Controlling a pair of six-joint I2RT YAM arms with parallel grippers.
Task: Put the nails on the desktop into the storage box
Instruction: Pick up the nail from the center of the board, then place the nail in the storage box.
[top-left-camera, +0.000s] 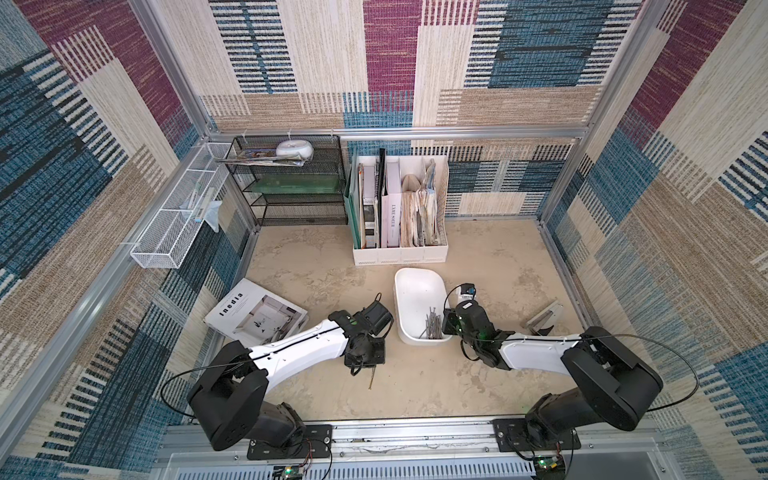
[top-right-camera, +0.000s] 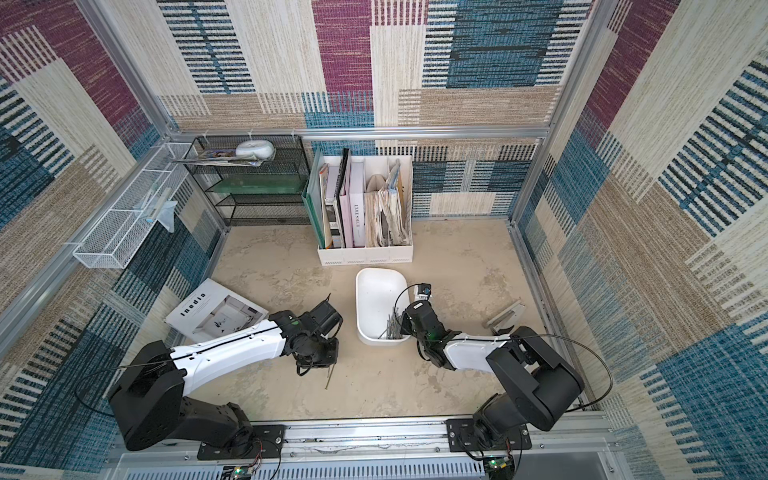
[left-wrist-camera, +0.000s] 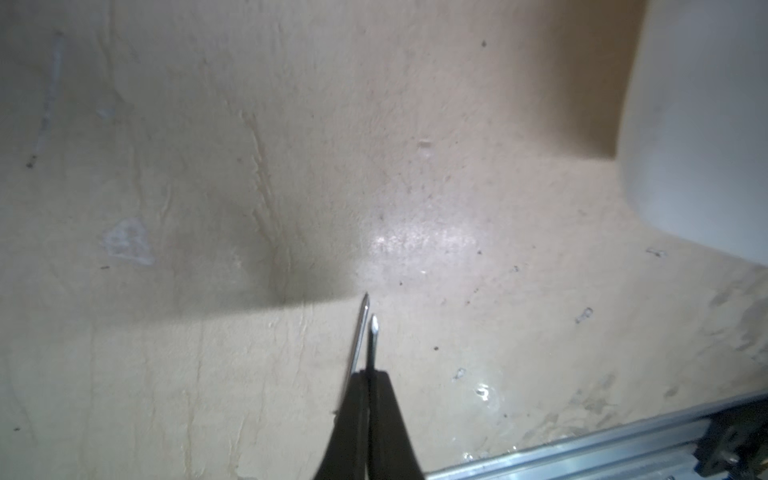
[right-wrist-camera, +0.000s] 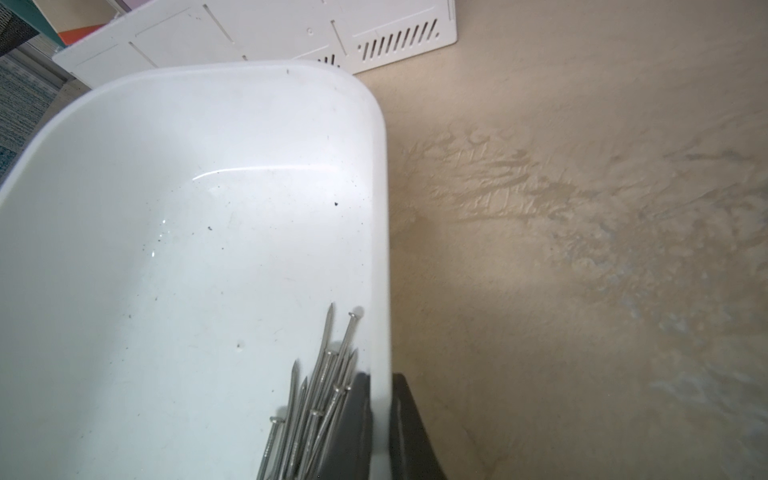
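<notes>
1. Closest, a metal rail (top-left-camera: 415, 436) runs along the near edge of the beige desk (top-left-camera: 498, 257).
2. Left gripper (left-wrist-camera: 368, 372), near and left of the white box (top-left-camera: 415, 291), is clenched on a nail (left-wrist-camera: 373, 336). The nail runs in line with the jaws, sharp tip down toward the desk.
3. Second nail (left-wrist-camera: 358, 336) sits alongside, tip the same way; whether it is gripped is unclear.
4. Box stands mid-desk, long side running near to far.
5. Right gripper (right-wrist-camera: 380, 380) pinches the box's right wall at its near end, one jaw inside, one outside.
6. Pile of nails (right-wrist-camera: 320, 399) lies in the box's near right corner, lengths roughly near to far, tips and heads mixed.
</notes>
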